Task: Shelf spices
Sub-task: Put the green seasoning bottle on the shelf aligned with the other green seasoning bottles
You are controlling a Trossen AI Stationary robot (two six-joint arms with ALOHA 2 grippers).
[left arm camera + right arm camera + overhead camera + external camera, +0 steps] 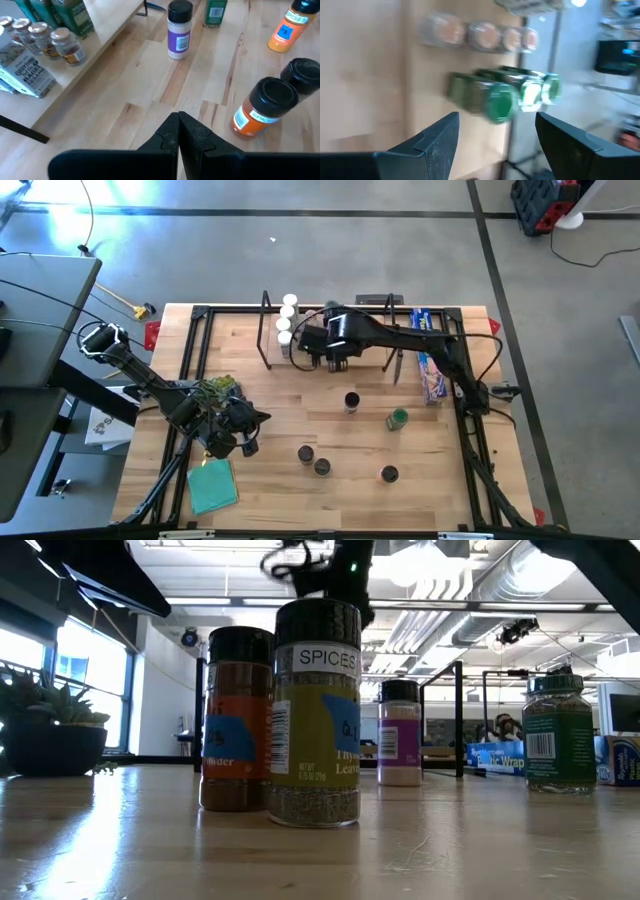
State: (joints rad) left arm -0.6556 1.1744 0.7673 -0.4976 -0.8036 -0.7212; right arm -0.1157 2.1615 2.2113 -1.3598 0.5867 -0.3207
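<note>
The shelf (330, 360) stands at the far edge of the table (270, 420) and carries white-lidded and green-lidded spices (495, 100). Five more jars (351, 401) stand loose on the middle and near part of the table. The right hand (495, 145) is over the shelf, fingers wide and empty. The left hand (178, 132) waits near the left edge, fingers pressed together. The jars look light, stiff and smooth, so I would grip one around the body, under the lid.
</note>
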